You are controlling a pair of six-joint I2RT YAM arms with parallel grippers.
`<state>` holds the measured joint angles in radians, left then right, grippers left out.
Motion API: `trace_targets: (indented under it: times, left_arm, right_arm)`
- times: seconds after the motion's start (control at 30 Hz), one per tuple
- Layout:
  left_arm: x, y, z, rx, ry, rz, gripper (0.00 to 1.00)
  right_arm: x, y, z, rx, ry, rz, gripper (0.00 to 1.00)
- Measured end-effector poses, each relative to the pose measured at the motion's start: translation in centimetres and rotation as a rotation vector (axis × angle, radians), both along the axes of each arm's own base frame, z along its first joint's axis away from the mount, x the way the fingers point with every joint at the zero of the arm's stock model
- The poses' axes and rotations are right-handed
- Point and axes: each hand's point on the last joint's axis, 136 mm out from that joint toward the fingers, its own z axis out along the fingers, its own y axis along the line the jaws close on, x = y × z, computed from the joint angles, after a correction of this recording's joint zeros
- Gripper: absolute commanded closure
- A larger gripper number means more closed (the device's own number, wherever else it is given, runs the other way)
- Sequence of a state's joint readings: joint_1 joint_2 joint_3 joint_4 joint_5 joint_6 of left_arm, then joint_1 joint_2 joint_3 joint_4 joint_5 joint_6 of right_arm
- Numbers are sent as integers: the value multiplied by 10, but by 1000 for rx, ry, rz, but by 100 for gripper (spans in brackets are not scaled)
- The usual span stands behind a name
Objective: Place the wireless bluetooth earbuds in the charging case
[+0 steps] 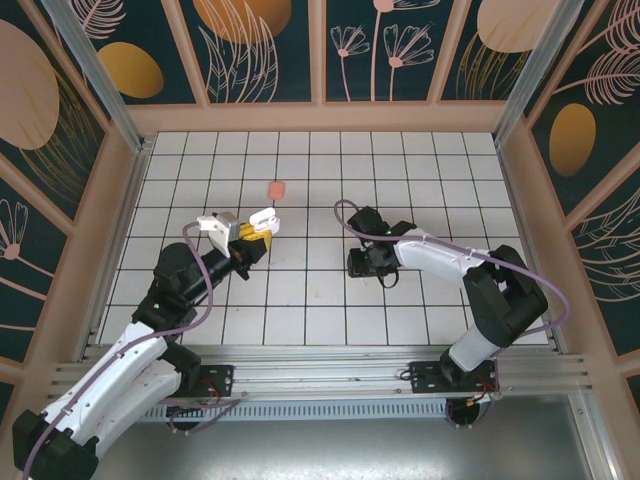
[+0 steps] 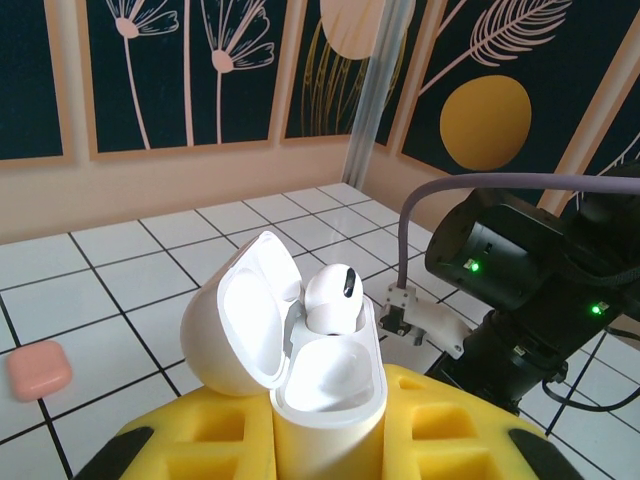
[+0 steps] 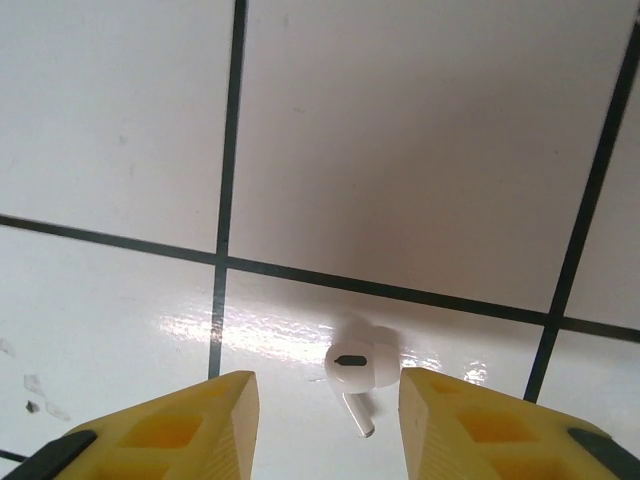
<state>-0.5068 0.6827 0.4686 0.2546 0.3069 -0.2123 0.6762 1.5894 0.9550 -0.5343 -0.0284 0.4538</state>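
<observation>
Tiled floor is under me. The right gripper hangs over it, fingers parted and holding nothing. The left gripper is clamped on the white case, lid up, with one white earbud seated inside. The loose white earbud lies on the tile between my right fingers, nearer the right one. I'd centre over it, go low, and squeeze gently on the head, not the stem. The case's free socket is hard to read, but the stem tip shows clearly.
</observation>
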Motion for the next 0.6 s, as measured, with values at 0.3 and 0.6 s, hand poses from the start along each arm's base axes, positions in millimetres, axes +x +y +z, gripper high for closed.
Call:
trace_targets:
  times: [0.3,0.6]
  left_arm:
    - [-1,-4,-3,-26,13,-21,100]
    - [1,-16,-20,-48,81,-81,100]
  right_arm:
    - [-1,-4,-2,30,42,-137,53]
    - [-2,-5,-7,27,61,-145,53]
